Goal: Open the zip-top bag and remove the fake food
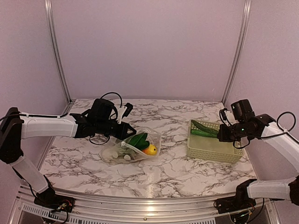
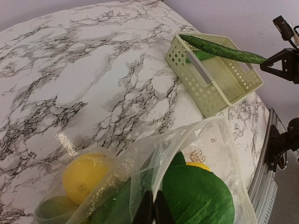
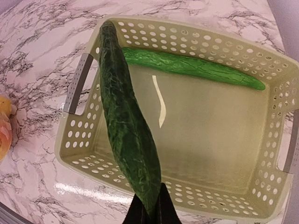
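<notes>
- My right tool (image 3: 150,207) fills the bottom edge of its wrist view. It is clenched on one end of a dark green long piece (image 3: 124,126), which reaches away over the pale basket (image 3: 224,42).
- My left tool (image 2: 153,207) is pinched tight on a fold of the zip-top bag (image 2: 205,140). The fake food (image 1: 140,140) shows through the film, with a green leaf (image 2: 196,196) just past my fingertips and a yellow lemon (image 2: 84,175) beside it.
- The right wrist view alone shows the full length of a lighter green long piece (image 3: 191,67) lying inside the basket along its far wall. The left wrist view catches only a sliver of it.
- Only the top view takes in the layout: the bag lies left of centre, and the basket sits well apart on the right.
- The surface (image 1: 177,172) is white marble pattern with grey veins. Pale lilac walls (image 1: 149,46) and metal posts (image 1: 56,51) stand behind it.
- Small print on the bag (image 2: 198,154) is too small to read.
</notes>
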`<control>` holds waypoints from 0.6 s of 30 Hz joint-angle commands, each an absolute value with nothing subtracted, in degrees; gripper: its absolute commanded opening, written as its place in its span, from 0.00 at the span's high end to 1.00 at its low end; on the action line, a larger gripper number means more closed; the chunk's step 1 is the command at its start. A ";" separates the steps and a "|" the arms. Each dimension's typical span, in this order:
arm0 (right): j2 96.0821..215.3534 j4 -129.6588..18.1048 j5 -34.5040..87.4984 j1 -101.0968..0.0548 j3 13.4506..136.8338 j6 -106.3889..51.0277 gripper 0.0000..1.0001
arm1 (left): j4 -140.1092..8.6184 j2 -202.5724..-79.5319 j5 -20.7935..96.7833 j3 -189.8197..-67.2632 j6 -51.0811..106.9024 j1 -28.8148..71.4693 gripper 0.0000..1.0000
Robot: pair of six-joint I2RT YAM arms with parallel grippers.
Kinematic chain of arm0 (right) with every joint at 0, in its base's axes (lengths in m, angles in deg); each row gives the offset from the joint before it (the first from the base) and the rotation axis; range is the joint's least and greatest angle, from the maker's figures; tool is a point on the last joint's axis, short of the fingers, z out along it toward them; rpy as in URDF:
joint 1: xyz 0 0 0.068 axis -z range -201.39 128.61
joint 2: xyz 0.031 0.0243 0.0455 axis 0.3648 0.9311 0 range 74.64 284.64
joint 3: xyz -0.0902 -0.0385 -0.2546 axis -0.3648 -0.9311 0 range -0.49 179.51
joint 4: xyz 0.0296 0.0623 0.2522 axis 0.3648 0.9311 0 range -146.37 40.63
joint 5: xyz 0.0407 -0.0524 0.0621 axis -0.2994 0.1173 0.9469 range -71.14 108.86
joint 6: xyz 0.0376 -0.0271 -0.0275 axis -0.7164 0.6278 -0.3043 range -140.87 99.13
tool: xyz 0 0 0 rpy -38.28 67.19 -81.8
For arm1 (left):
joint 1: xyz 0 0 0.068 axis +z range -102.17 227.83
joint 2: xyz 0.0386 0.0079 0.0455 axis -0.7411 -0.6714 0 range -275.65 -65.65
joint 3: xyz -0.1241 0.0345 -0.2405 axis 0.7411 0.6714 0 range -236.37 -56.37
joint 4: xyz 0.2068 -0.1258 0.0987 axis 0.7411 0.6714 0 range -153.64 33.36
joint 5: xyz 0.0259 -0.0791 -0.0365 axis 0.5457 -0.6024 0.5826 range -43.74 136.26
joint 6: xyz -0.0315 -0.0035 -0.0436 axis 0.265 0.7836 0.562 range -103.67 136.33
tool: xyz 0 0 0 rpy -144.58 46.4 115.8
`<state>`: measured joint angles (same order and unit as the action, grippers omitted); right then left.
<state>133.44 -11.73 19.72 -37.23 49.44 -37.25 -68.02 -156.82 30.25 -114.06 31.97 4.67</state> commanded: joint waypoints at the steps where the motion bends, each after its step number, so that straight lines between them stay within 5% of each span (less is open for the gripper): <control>1: 135.09 -10.34 17.02 -36.71 50.13 -38.67 1.00 | -66.36 -157.73 29.91 -114.61 31.65 5.11 1.00; 4: 135.24 -10.23 17.09 -36.69 50.14 -38.63 0.94 | -66.21 -157.97 29.73 -114.81 31.56 5.22 1.00; 8: 134.81 -10.84 17.39 -36.69 50.29 -38.35 0.62 | -66.19 -158.10 29.55 -114.73 31.54 5.33 1.00; 12: 135.86 -11.75 17.31 -36.69 51.46 -36.70 0.48 | -66.19 -157.95 29.56 -114.56 31.58 5.38 1.00; 18: 138.10 -16.73 26.24 -36.76 55.54 -31.03 0.46 | -66.05 -157.93 29.45 -114.47 31.54 5.38 1.00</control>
<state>137.33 -11.71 19.02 -37.19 51.17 -35.63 -68.02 -156.82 30.18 -114.06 31.97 5.04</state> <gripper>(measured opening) 0.544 0.007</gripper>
